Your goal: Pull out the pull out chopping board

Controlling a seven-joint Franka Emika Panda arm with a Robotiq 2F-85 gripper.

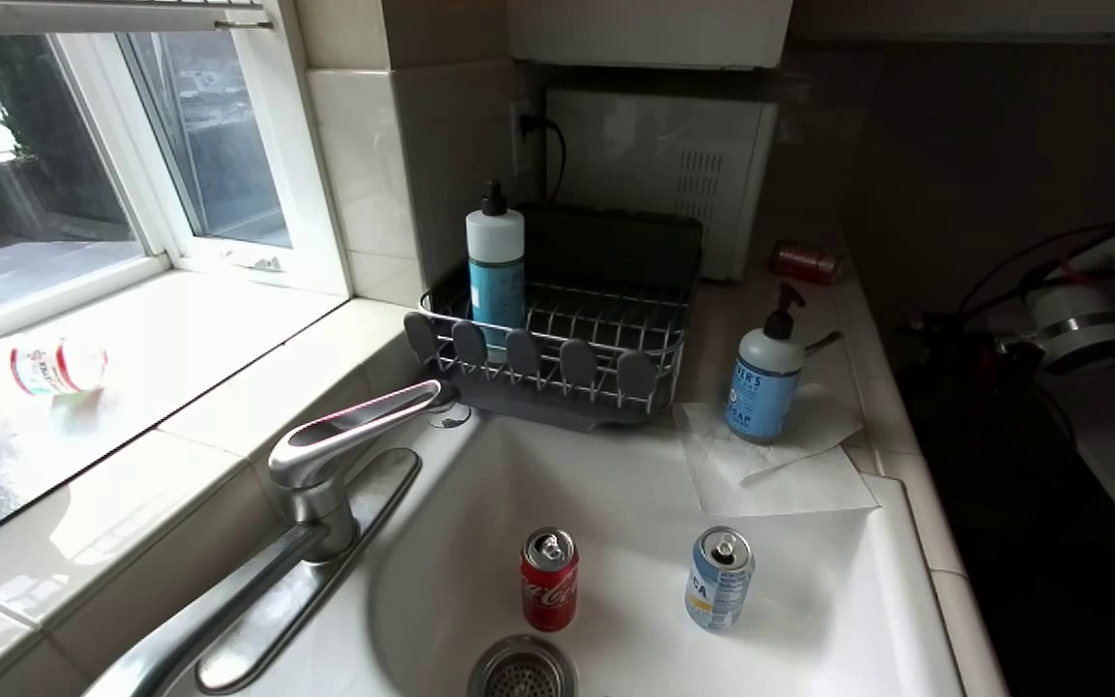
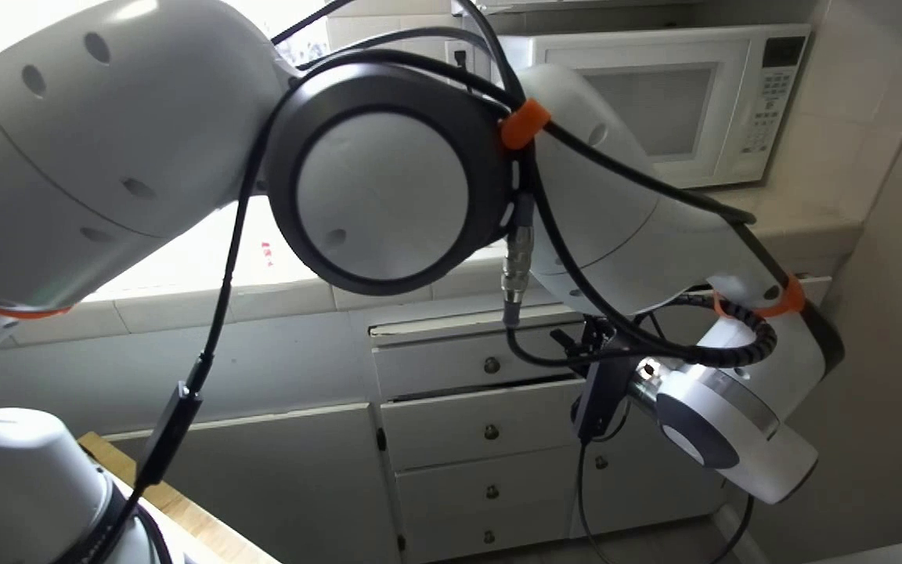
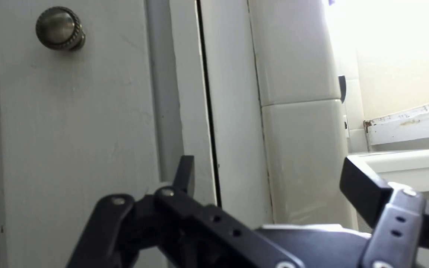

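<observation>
The pull-out chopping board's front edge appears as a pale painted strip above the top drawer, under the tiled counter edge. In the wrist view this strip runs top to bottom beside a thin dark gap, with the drawer face to its left. My gripper is open and empty in the wrist view. One finger overlaps the strip in the picture; the other is to the right, past the tiled edge. I cannot tell whether it touches anything. In exterior views the gripper shows in front of the drawers and beyond the counter edge.
A round metal knob sticks out of the drawer face. The tiled counter edge lies between the fingers. A dish rack, soap bottle and red can stand on the counter. A microwave stands behind the arm.
</observation>
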